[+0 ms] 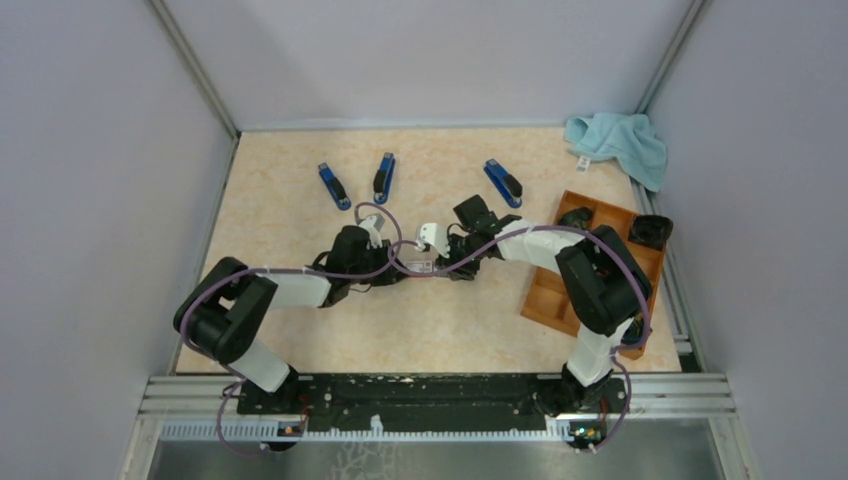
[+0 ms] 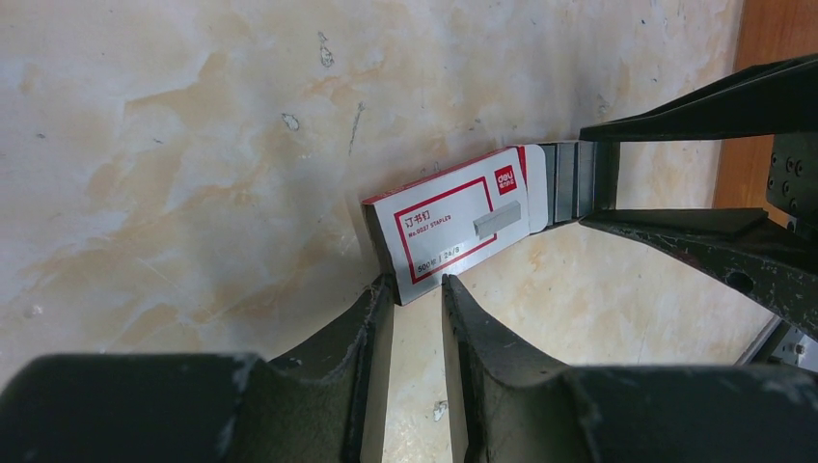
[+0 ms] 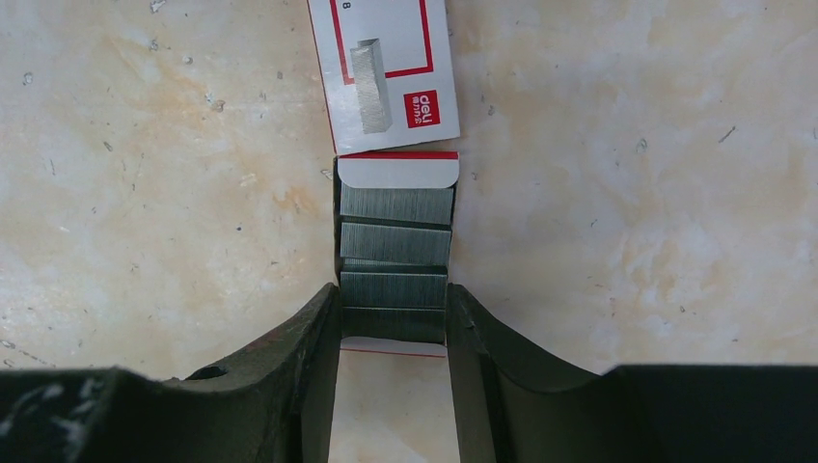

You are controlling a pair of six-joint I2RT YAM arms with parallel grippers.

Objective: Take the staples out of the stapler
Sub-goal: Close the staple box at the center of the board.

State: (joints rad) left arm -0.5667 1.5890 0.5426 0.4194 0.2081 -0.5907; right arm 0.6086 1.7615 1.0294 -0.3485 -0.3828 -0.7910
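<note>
A small white box with a red label (image 2: pixel 453 227) lies on the table between both arms. My left gripper (image 2: pixel 418 289) is shut on its near corner. The box's inner drawer is slid out, baring rows of grey staples (image 3: pixel 394 260). My right gripper (image 3: pixel 394 323) is shut on the drawer's sides at its end, and it also shows in the left wrist view as the right gripper (image 2: pixel 598 178) clamping the staples (image 2: pixel 571 181). Three blue-and-black staplers (image 1: pixel 333 185) (image 1: pixel 384 177) (image 1: pixel 504 183) lie apart at the back, untouched.
A wooden tray (image 1: pixel 560 290) sits at the right edge, partly under my right arm, with dark objects (image 1: pixel 650 230) in its far end. A light blue cloth (image 1: pixel 620 140) is bunched in the far right corner. Grey walls close in three sides.
</note>
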